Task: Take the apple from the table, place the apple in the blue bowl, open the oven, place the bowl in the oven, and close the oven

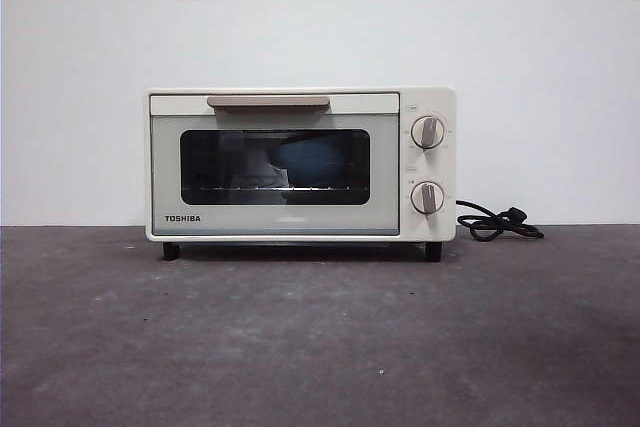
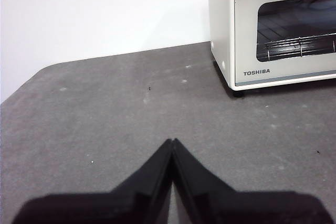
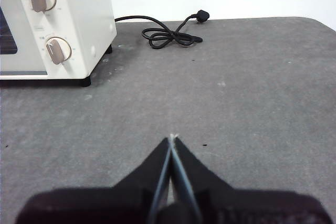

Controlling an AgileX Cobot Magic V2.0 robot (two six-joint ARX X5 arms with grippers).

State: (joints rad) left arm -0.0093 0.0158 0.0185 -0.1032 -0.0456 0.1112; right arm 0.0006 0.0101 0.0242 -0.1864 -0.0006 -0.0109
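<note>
The oven (image 1: pixel 300 164) is seen standing at the table's (image 1: pixel 320 337) far edge against the wall, its door shut. Through the dark glass, the blue bowl (image 1: pixel 312 160) is made out on the wire rack inside; the apple cannot be distinguished. The black cord (image 1: pixel 497 222) is coiled on the table beside the oven's knob side. The left gripper (image 2: pixel 172 141) and the right gripper (image 3: pixel 172 138) are held over bare table, well apart from the oven, each with its jaws pressed together on nothing.
</note>
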